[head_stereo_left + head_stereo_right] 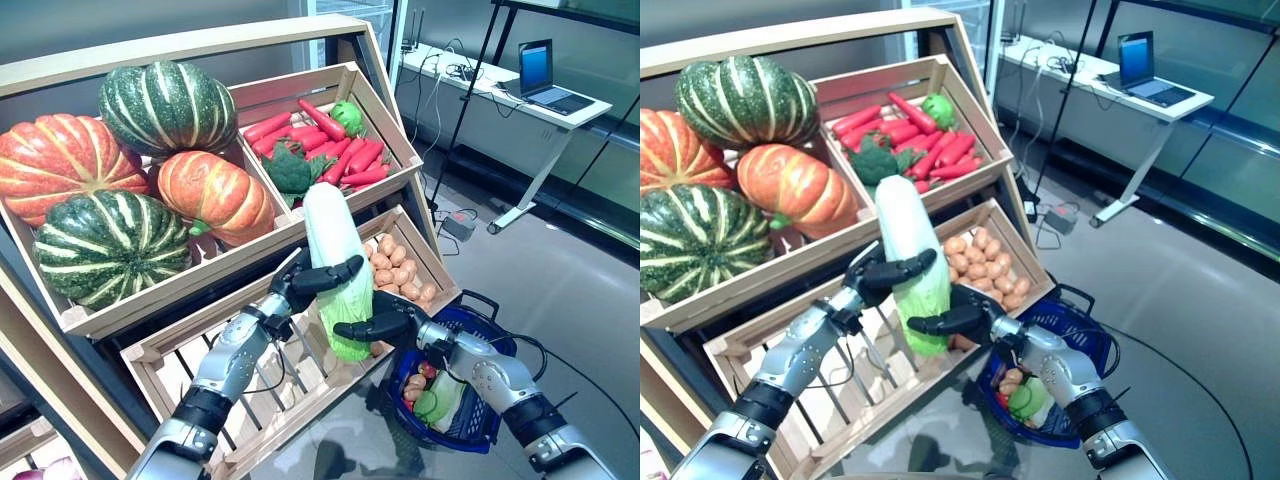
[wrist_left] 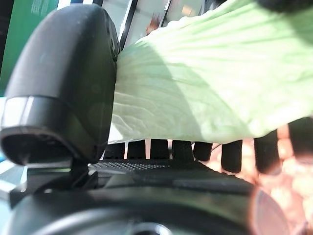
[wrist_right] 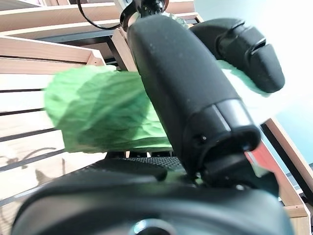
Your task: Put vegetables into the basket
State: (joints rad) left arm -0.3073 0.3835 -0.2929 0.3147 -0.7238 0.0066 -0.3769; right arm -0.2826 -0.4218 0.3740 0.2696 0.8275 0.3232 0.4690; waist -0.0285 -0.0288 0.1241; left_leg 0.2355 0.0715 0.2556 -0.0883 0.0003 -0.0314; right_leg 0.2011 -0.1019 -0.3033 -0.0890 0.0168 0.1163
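The left robot hand [image 1: 318,277] curls its fingers round the middle of a long white-and-pale-green napa cabbage [image 1: 333,262], which stands nearly upright in the air before the slatted wooden crate [image 1: 195,360], white stem up and leafy end down. Just right of it, the right robot hand [image 1: 385,326] is open beside the leafy lower end. The dark blue plastic basket [image 1: 493,338] sits lower right, beneath the right arm, so that hand seems nearer for carrying it over.
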